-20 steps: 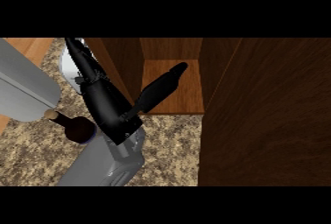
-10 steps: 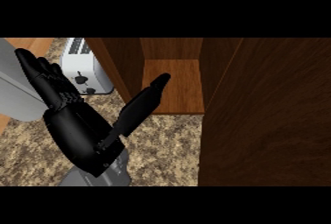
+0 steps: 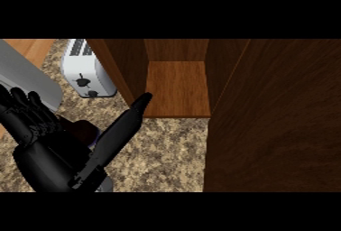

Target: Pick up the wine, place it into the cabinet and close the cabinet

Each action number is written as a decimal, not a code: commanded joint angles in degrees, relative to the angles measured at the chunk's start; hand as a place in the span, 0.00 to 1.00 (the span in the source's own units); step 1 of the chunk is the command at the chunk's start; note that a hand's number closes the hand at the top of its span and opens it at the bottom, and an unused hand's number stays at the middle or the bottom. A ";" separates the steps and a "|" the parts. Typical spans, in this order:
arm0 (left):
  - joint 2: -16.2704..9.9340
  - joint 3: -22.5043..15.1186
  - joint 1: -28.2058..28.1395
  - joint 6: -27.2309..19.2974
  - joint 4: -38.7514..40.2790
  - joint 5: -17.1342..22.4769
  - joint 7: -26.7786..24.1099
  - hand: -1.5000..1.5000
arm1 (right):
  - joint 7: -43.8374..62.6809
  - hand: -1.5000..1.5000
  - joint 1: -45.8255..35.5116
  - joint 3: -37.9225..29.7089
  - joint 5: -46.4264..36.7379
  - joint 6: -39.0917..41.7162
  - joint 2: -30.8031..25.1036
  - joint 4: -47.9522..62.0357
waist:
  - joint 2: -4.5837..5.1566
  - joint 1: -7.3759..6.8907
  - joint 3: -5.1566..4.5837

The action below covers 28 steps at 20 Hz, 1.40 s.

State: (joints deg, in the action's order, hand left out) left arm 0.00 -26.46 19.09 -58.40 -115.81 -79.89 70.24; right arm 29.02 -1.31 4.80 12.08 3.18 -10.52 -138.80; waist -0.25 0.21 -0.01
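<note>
Here the wine (image 3: 83,131), a dark shape, stands on the surface behind the spread hand (image 3: 40,149), left of the open cabinet (image 3: 177,88). Best curl round it before lifting toward the shelf.

toaster (image 3: 85,70) left of cabinet (image 3: 177,88) (open)

Black hand (image 3: 43,149) low on the left, thumb stretched toward the open cabinet (image 3: 177,88) shelf — dark wine (image 3: 83,131) bottle mostly hidden behind it, toaster (image 3: 85,67) up top.

One toaster (image 3: 85,68), one cabinet (image 3: 177,88), perhaps one wine (image 3: 83,131).
</note>
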 commanded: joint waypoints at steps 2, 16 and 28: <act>0.00 1.58 -3.71 -0.52 -3.55 3.58 2.11 0.00 | 3.49 0.00 2.03 3.30 -1.21 -2.33 1.96 -7.81 | 0.07 0.03 -0.03; -9.84 -1.88 -15.82 -16.71 0.78 21.88 -7.52 0.00 | 9.27 0.00 -0.93 -0.19 2.57 -1.60 -0.40 -10.98 | 0.15 0.35 -0.08; -14.14 -1.67 -18.29 -27.26 9.12 31.75 -17.02 0.00 | 7.49 0.00 0.58 -3.59 5.08 0.15 -0.26 -10.88 | 0.11 0.94 -0.19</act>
State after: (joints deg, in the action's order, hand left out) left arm -14.93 -27.66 0.52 -80.92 -109.42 -50.96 55.11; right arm 32.23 -3.47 3.59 10.84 3.63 -10.11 -139.55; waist -0.10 0.74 -0.13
